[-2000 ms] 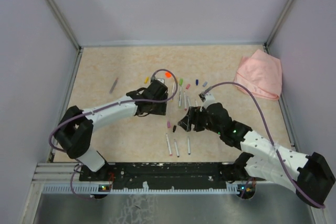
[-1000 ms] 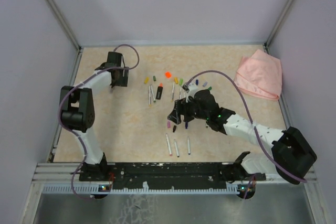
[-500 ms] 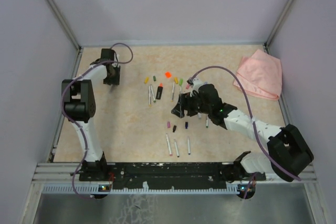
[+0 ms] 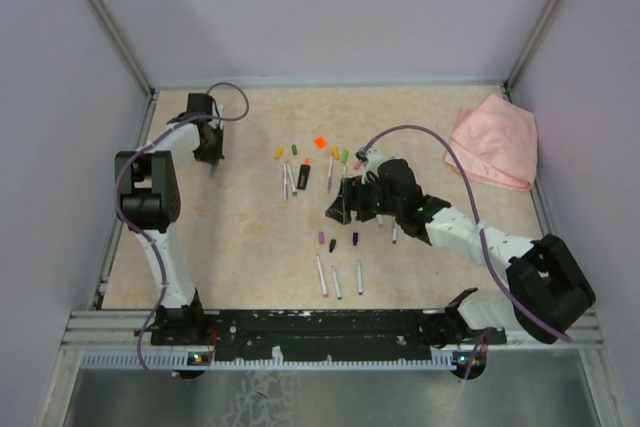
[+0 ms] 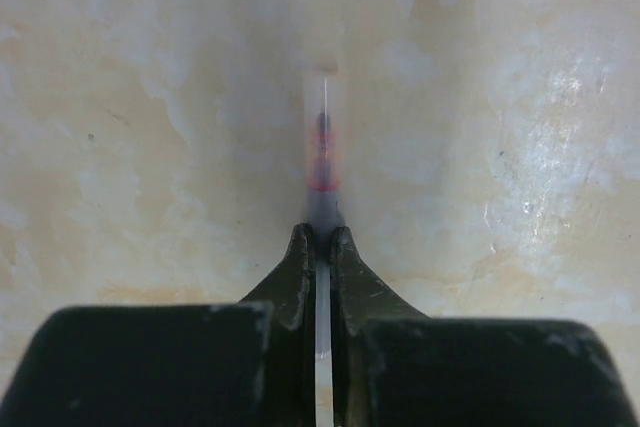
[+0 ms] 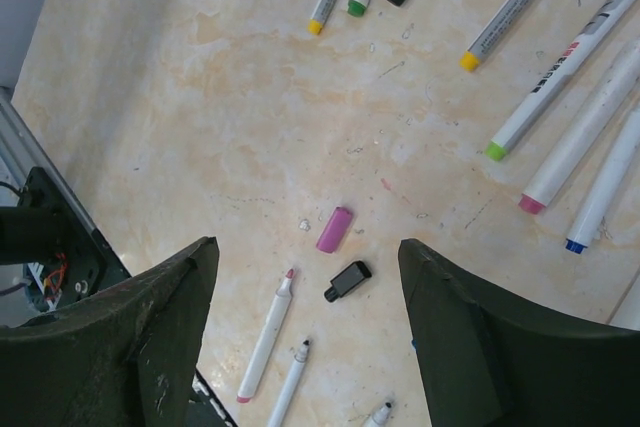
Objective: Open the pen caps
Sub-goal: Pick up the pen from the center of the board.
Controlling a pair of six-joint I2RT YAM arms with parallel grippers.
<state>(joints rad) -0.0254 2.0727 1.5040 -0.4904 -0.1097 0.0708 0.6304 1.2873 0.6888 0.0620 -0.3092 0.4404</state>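
Observation:
My left gripper point(image 4: 208, 150) is at the far left of the table, shut on a slim pale pen point(image 5: 323, 147) that sticks out ahead of its tips point(image 5: 320, 232); the pen is blurred, with a reddish band. Over the table's middle, my right gripper point(image 4: 345, 209) hangs open and empty point(image 6: 310, 277). Below it lie a pink cap point(image 6: 335, 229), a black cap point(image 6: 348, 281) and uncapped white pens point(image 6: 265, 337). More loose pen caps lie farther back: yellow point(image 4: 279, 153), green point(image 4: 294, 149) and orange point(image 4: 320, 142).
A pink cloth point(image 4: 493, 142) is bunched at the back right. Uncapped markers point(image 6: 545, 97) and a dark marker point(image 4: 303, 175) lie in a cluster behind the right gripper. Three uncapped pens point(image 4: 336, 282) lie toward the near edge. Walls enclose the table on three sides.
The left gripper has closed on the pen at the far left after swinging a long way across and down to it. The right arm has barely moved and stays open.

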